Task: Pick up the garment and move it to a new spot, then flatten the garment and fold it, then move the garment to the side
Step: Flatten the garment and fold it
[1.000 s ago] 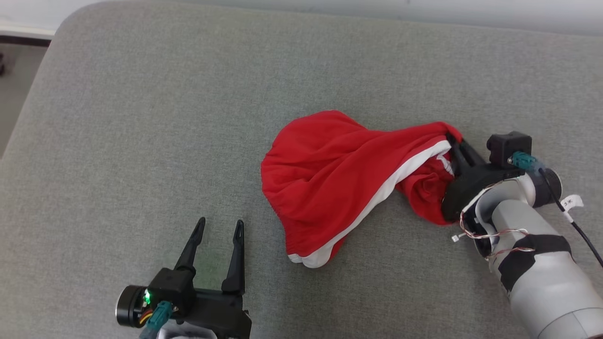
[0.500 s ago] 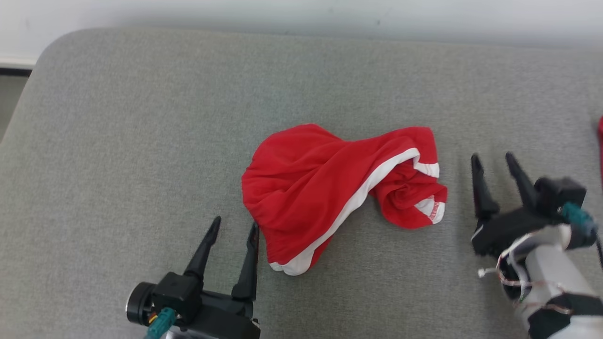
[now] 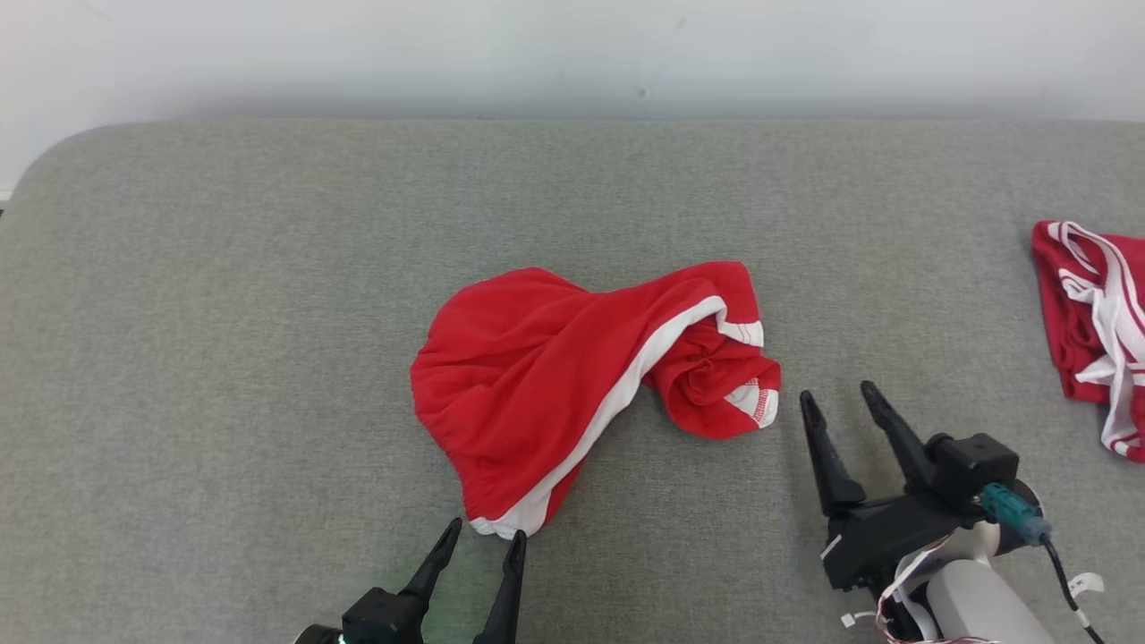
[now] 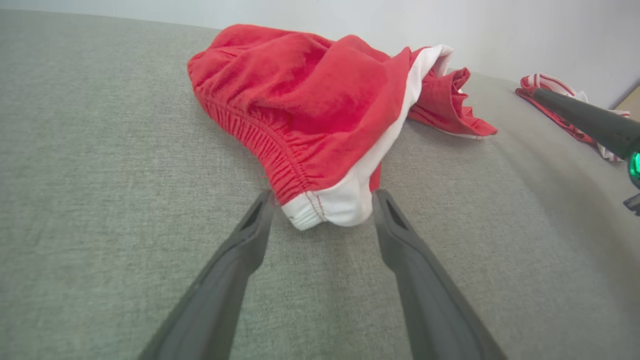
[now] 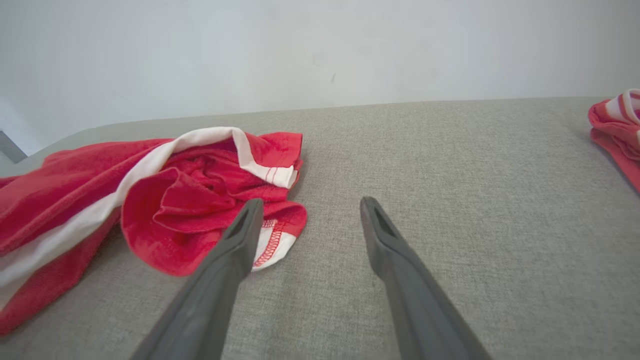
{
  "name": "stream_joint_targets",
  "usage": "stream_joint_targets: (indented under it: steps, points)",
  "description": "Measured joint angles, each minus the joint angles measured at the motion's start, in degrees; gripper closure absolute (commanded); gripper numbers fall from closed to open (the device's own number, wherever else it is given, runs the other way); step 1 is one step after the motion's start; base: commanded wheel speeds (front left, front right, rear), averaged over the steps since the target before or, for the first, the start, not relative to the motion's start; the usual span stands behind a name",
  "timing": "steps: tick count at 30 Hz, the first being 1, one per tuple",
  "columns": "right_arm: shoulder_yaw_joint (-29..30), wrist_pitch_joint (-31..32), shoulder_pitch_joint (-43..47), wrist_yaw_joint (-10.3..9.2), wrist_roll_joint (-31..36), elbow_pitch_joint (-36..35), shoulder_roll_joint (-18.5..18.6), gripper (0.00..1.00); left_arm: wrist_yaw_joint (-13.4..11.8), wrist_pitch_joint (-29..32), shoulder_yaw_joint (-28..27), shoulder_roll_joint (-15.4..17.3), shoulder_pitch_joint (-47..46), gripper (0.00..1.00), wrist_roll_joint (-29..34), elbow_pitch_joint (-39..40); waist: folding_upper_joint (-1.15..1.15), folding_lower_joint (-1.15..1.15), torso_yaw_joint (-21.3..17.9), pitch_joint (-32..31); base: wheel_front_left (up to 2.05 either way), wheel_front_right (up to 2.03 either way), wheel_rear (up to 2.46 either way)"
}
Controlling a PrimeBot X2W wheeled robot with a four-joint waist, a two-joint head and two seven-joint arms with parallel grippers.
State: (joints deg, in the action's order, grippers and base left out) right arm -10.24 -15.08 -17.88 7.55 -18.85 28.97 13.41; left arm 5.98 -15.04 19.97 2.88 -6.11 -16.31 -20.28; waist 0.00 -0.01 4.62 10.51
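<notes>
Grey cushion [image 3: 224, 313] w/ pale wall [image 3: 572, 54] behind; the garment [image 3: 537, 385] lies crumpled mid-cushion, not yet flat. Risk as we judge it: our left gripper [image 3: 487, 529] brackets only the white hem corner [image 4: 330, 207], so a shallow pinch could slip, or drag the heap instead of spreading it. Left jaws wide, fingers low, aimed at that corner. Our right gripper [image 3: 836, 392] also wide & empty, low, just beside the bunched end

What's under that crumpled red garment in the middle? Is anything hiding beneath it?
The red shorts lie bunched on the grey cushion, which shows all around them. The spot beneath the folds is covered, so I cannot tell what, if anything, is there.
</notes>
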Motion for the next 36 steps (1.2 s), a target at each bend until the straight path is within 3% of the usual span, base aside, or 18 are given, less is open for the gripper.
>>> stream_joint_targets:
  steps: [10, 11, 12, 13, 24, 31, 32, 33, 34, 36]
  points:
    - [-5.2, 0.0, -0.9, 0.0, -0.3, -2.3, 0.8, 0.0, -2.1, 0.0, -0.2, 0.0, -2.5, 0.0, -3.1, -3.4, 0.0, 0.0, -2.1, 1.2, 0.0, 0.0, 0.0]
    - [-5.9, 0.0, -1.0, 0.0, -0.3, -2.4, 0.9, 0.0, -2.1, 0.0, 0.0, 0.0, -2.7, 0.3, -3.5, -3.6, 0.0, 0.0, -2.3, 1.4, 0.0, 0.0, 0.0]
    - [-6.7, 0.0, -1.0, 0.0, -0.4, -2.5, 1.0, 0.0, -2.0, 0.0, 0.1, 0.0, -2.9, 0.45, -3.7, -3.9, 0.0, 0.0, -2.5, 1.6, 0.0, 0.0, 0.0]
    - [-7.7, 0.0, -1.0, 0.0, -0.5, -2.5, 1.1, 0.0, -2.0, 0.0, 0.2, 0.0, -3.2, 1.0, -3.8, -4.2, 0.0, 0.0, -2.6, 1.7, 0.0, 0.0, 0.0]
    - [-13.3, 0.0, -3.4, 0.0, 0.8, 0.4, 0.5, 0.0, -1.4, 0.0, -6.0, 0.0, -4.7, 1.0, -2.3, 5.5, 0.0, 0.0, -0.3, 2.9, 0.0, 0.0, 0.0]
    - [-14.9, 0.0, -3.6, 0.0, 0.8, 2.0, 0.2, 0.0, -1.3, 0.0, -9.9, 0.0, -4.8, 1.0, -0.6, 7.0, 0.0, 0.0, 1.6, 3.1, 0.0, 0.0, 0.0]
    - [-15.1, 0.0, -3.6, 0.0, 0.7, 2.2, 0.2, 0.0, -1.5, 0.0, -10.6, 0.0, -4.9, 0.66, -0.3, 6.8, 0.0, 0.0, 1.6, 3.3, 0.0, 0.0, 0.0]
    - [-15.3, 0.0, -3.6, 0.0, 0.7, 2.4, 0.2, 0.0, -1.5, 0.0, -11.1, 0.0, -5.2, 0.5, -0.2, 6.4, 0.0, 0.0, 1.6, 3.4, 0.0, 0.0, 0.0]
    - [-15.6, 0.0, -3.6, 0.0, 0.7, 2.6, 0.2, 0.0, -1.7, 0.0, -11.5, 0.0, -5.6, 0.0, 0.2, 5.5, 0.0, 0.0, 1.6, 3.5, 0.0, 0.0, 0.0]
    - [-16.2, 0.0, -3.6, 0.0, 0.5, 3.0, 0.2, 0.0, -1.9, 0.0, -12.1, 0.0, -6.1, 0.0, 0.5, 4.1, 0.0, 0.0, 1.3, 3.9, 0.0, 0.0, 0.0]
